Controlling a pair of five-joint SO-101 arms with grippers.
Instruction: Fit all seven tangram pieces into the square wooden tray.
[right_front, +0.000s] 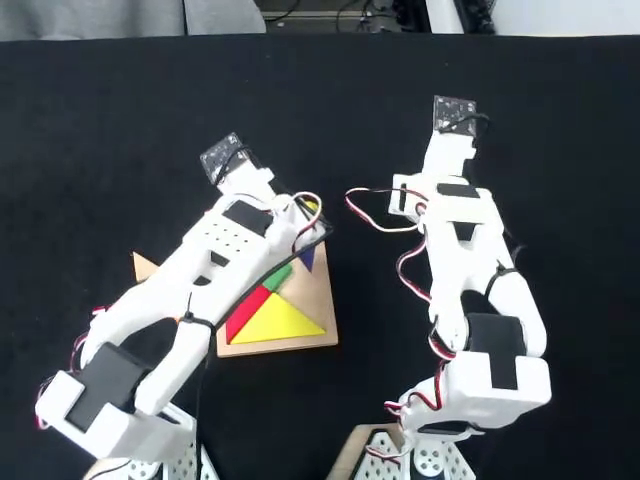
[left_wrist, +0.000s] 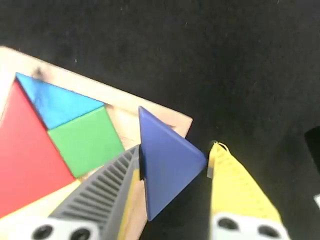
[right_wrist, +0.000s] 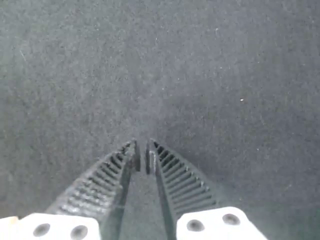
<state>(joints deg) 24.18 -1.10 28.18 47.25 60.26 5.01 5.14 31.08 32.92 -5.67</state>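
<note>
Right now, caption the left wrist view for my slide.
Left gripper holds dark blue triangle at the wooden tray corner.

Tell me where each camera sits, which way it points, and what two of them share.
High view: fixed above the table, looking down; both arms show, the left arm over the wooden tray, the right arm beside it.
Left wrist view: on the left wrist, looking down past its end effector, shut on the dark blue triangle, at a tray corner.
Right wrist view: on the right wrist, facing black table past its shut end effector.
Shared: high and left wrist views both show the tray, red triangle and green square.
</note>
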